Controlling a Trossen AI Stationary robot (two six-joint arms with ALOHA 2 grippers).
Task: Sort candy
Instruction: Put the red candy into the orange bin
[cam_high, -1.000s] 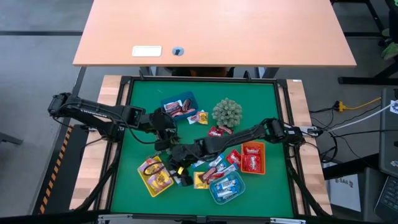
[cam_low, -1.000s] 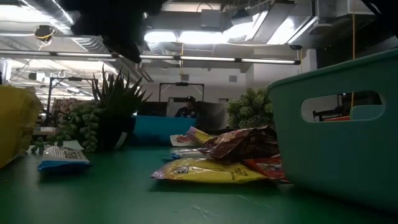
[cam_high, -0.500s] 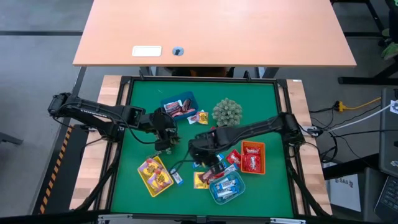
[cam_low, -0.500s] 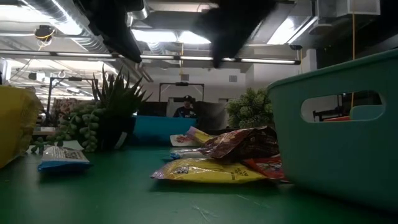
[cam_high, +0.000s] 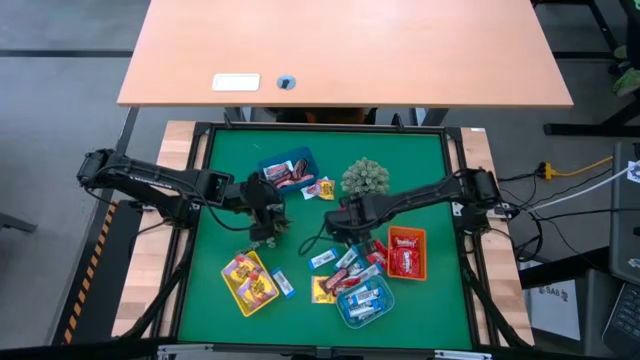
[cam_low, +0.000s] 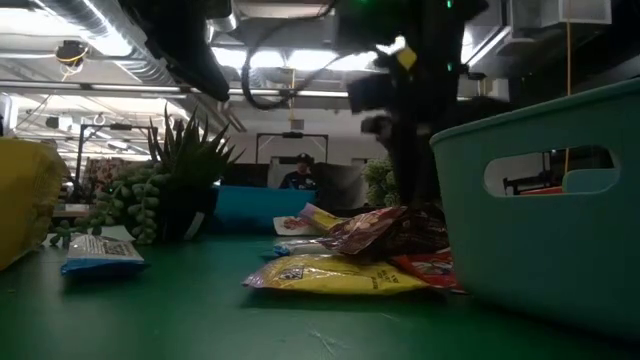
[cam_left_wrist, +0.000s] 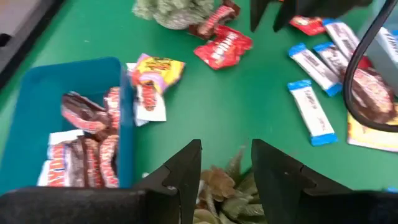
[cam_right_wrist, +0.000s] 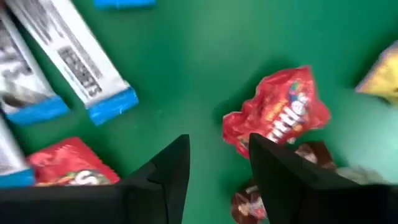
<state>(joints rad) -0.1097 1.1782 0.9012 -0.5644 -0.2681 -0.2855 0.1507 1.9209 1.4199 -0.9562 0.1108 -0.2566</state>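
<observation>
Our right pincer, parted and empty, hovers near the shiny red candy packet; closing off-centre could just nudge it aside.

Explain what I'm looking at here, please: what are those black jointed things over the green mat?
Two robot arms sorting candy. One picture looks straight down on the green mat, one looks level across it, and two come from cameras on the arms' wrists. The left pincer hangs open and empty beside the blue tray of brown sweets. The right pincer is open too, holding nothing, just above a red candy bag. Yellow, orange and teal trays hold sorted sweets; loose ones and a spiky plant lie between.
</observation>
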